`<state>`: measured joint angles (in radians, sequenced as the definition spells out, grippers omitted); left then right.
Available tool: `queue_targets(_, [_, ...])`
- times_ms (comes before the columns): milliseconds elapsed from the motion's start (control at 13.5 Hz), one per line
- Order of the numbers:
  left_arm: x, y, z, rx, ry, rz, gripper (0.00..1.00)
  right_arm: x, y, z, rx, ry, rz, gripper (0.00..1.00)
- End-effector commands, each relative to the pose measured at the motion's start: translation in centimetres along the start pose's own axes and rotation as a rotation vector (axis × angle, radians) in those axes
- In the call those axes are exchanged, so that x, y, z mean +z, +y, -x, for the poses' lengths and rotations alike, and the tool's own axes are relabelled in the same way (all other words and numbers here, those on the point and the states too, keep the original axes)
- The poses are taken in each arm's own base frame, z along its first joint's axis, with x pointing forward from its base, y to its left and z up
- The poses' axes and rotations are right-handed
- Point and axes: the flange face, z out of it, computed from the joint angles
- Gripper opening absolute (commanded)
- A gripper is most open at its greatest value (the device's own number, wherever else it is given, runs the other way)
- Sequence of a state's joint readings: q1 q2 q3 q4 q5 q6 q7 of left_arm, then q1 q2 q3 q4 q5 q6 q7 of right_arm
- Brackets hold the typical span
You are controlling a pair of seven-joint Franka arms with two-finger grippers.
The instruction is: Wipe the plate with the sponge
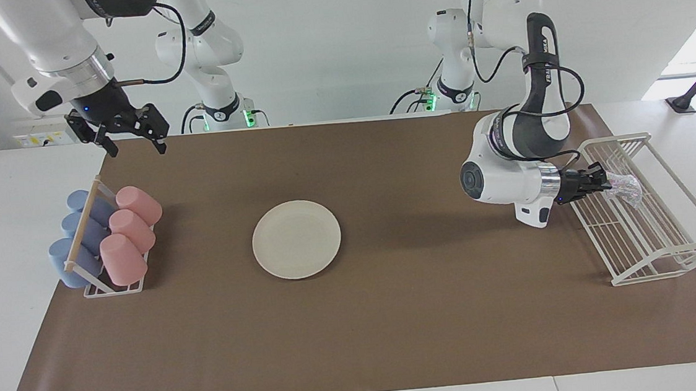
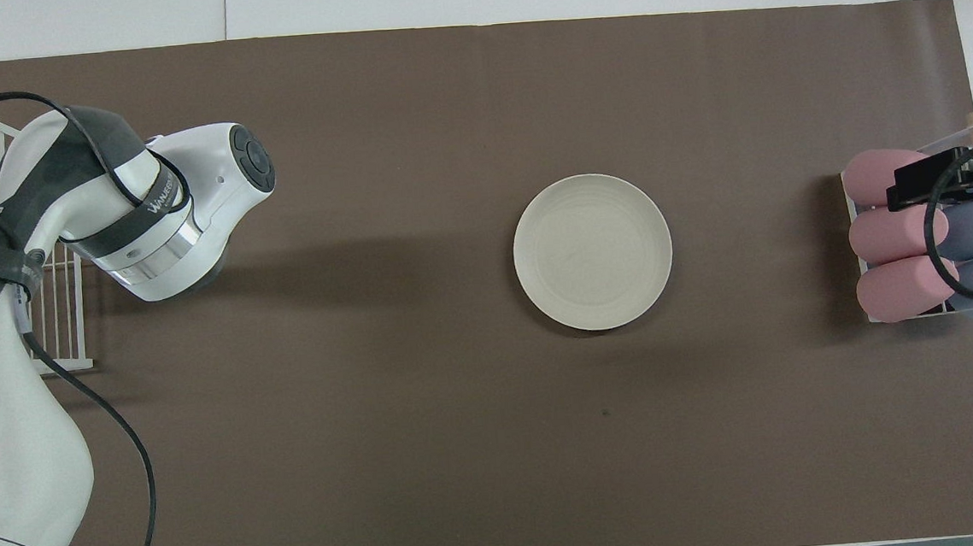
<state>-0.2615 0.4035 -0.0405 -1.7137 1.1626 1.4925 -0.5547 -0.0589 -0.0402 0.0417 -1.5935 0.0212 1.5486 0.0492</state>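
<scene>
The cream-white plate [image 1: 296, 239] lies flat on the brown mat, mid-table; in the overhead view the plate [image 2: 592, 251] is bare. The silvery, crinkly sponge [image 1: 625, 186] hangs in my left gripper [image 1: 605, 181], which is shut on the sponge. The left wrist lies level, pointing toward the left arm's end of the table, and holds the sponge just over the white wire rack [image 1: 669, 251]. From overhead the left arm covers this gripper. My right gripper [image 1: 133, 146] hangs open in the air high above the cup rack's end of the table.
A holder with pink cups [image 1: 130, 232] and blue cups [image 1: 81, 232] stands at the right arm's end of the table. The brown mat [image 1: 396, 328] covers most of the tabletop. The white wire rack [image 2: 54, 337] sits at the left arm's end.
</scene>
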Motion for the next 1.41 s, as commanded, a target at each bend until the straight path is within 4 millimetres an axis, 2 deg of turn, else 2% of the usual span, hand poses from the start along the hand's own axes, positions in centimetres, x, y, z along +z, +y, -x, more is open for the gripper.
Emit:
queue_targets(0, [0.5,-0.1,0.2,0.012,0.012,0.004,0.00,-0.5,-0.2,0.3,-0.012,-0.003,-0.012,1.00])
queue_targets(148, [0.4,0.1,0.1,0.007,0.017,0.018,0.00,-0.4,-0.2,0.4,-0.012,-0.005,-0.012,1.00])
queue_targets(296, [1.1,-0.4,-0.1,-0.005,0.006,0.025,0.00,-0.4,-0.2,0.4,-0.010,-0.005,-0.012,1.00])
queue_targets(370, [1.2,-0.3,-0.1,-0.005,0.000,0.035,0.12,-0.4,-0.2,0.4,-0.010,-0.005,-0.012,1.00])
queue_targets(444, [1.2,-0.3,-0.1,-0.008,0.001,0.040,0.67,-0.4,-0.2,0.4,-0.010,-0.005,-0.012,1.00])
queue_targets(519, [1.0,-0.4,-0.2,-0.013,0.007,0.047,1.00,-0.4,-0.2,0.4,-0.010,-0.005,-0.012,1.00])
queue_targets(1185, [1.7,-0.6,-0.4,-0.017,0.001,0.052,1.00,-0.4,-0.2,0.4,-0.009,-0.007,-0.011,1.00])
queue_targets(1259, [1.4,-1.2,-0.6,-0.031,-0.008,0.082,1.00,-0.4,-0.2,0.4,-0.009,-0.005,-0.012,1.00])
queue_targets(1333, [0.9,-2.7,-0.8,-0.060,-0.022,0.152,1.00,-0.5,-0.2,0.3,-0.009,-0.004,-0.012,1.00])
